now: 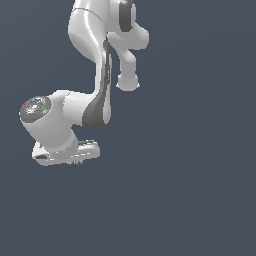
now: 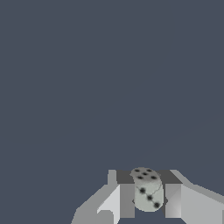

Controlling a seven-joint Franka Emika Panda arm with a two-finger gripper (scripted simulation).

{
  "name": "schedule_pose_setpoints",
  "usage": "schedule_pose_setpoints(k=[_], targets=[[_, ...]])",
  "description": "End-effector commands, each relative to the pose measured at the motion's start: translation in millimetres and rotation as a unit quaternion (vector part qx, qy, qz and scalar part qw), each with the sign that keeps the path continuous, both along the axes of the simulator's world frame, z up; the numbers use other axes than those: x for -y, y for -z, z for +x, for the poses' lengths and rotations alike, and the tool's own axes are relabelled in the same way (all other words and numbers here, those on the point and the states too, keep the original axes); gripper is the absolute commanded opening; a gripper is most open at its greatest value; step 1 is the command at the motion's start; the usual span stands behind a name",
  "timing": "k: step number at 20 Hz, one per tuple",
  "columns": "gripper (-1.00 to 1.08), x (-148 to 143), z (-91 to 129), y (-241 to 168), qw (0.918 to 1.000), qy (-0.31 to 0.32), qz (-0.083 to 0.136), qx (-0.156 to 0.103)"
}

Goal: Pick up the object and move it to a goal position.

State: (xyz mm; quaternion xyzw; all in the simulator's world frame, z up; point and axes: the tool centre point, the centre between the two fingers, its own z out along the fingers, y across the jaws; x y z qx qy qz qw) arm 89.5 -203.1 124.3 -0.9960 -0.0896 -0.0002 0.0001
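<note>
1. Holding the die (image 2: 147,189) between its two fingers (image 2: 127,200), the gripper (image 1: 76,161) is clamped on it; the wrist view shows a pale, rounded cube with black pips pinched from both sides, so the object is in the hand, not on the floor.
2. The die's corners are rounded, so I judge the contact patches small. A quick swing of the arm (image 1: 90,35) could make it twist or squirt out.
3. It sits near the fingertips rather than deep between them, so any easing of the squeeze would likely drop it.
4. In the exterior view the hand hangs low, at that view's left, and the die there is too small to make out. A slip could go unnoticed from that camera.
5. No goal marker shows in either view, so stopping at the wrong spot is a real risk.
</note>
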Motion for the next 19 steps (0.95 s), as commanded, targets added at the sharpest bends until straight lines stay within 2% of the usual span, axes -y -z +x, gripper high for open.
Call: schedule_pose_setpoints(k=[1, 9, 19], targets=[[-1.0, 8, 8, -5, 1.0, 0.0, 0.0, 0.0], [-1.0, 24, 23, -16, 1.0, 0.0, 0.0, 0.0], [-1.0, 29, 30, -19, 1.0, 0.0, 0.0, 0.0]])
